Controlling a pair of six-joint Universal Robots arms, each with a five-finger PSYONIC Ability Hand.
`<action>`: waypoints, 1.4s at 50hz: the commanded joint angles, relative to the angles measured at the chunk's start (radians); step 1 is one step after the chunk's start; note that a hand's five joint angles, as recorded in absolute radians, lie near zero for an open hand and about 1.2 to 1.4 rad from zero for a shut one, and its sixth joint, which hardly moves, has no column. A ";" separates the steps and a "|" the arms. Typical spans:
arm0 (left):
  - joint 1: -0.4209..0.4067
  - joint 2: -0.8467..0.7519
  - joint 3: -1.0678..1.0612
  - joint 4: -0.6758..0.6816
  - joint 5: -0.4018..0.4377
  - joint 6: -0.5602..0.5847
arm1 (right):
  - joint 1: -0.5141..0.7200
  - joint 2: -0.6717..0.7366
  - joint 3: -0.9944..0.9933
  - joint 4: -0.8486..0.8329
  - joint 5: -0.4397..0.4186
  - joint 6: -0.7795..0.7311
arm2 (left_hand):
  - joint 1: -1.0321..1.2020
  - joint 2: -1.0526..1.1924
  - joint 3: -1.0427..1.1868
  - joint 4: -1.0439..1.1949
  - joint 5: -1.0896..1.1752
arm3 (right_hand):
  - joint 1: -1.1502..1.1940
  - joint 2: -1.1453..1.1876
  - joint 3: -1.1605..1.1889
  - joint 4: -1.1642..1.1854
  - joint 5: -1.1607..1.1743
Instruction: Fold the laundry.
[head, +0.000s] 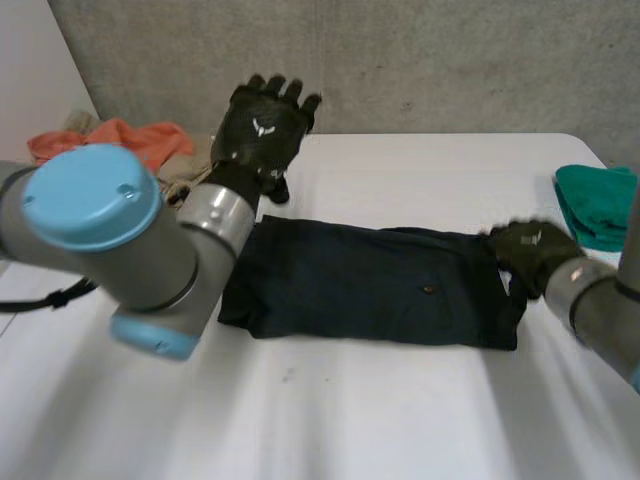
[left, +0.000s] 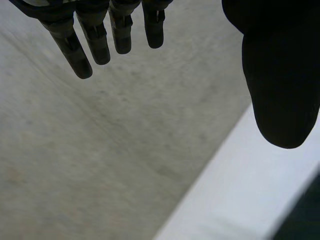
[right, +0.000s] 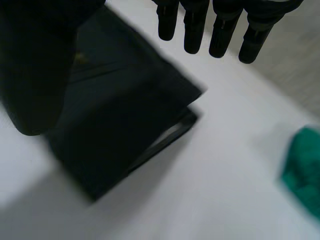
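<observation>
- You are looking at a dark garment (head: 370, 285) lying folded into a long flat rectangle across the middle of the tabletop (head: 400, 420), its long sides running parallel to the near edge.
- In the right wrist view, its layers are showing stacked at one corner, with a pale line between them.
- Your right hand (head: 530, 250) is sitting at the garment's right end, over that corner. Its fingers (right: 192, 30) are pointing straight and its thumb is standing wide apart from them, so it is gripping nothing. Whether it is touching the cloth, you cannot tell.
- Your left hand (head: 262, 130) is hanging raised over the far left part of the tabletop, beyond the garment's left end and clear of it. Its fingers are spread straight and it is carrying nothing, with the wall (head: 450, 60) showing behind them.
- A green cloth (head: 598, 205) is lying bunched at the tabletop's right edge, apart from the garment.
- An orange pile (head: 120, 140) of clothes, with something beige beside it, is sitting at the far left corner.
</observation>
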 joint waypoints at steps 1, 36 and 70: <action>0.006 0.074 -0.127 -0.092 0.105 -0.228 | -0.043 0.020 0.142 -0.190 -0.097 0.044 | -0.025 -0.035 -0.037 -0.030 -0.047 | 0.118 0.089 0.088 0.090 0.083; 0.089 0.230 -0.214 -0.099 0.091 -0.287 | 0.400 0.179 0.072 -0.687 -0.191 -0.576 | -0.025 -0.035 -0.037 -0.030 -0.047 | 1.156 1.128 1.126 1.129 1.121; -0.177 -0.216 0.238 -0.378 -0.108 -0.311 | 0.074 0.219 -0.292 -0.011 -0.246 0.256 | -0.004 -0.014 -0.015 -0.009 -0.026 | -0.065 -0.094 -0.096 -0.093 -0.100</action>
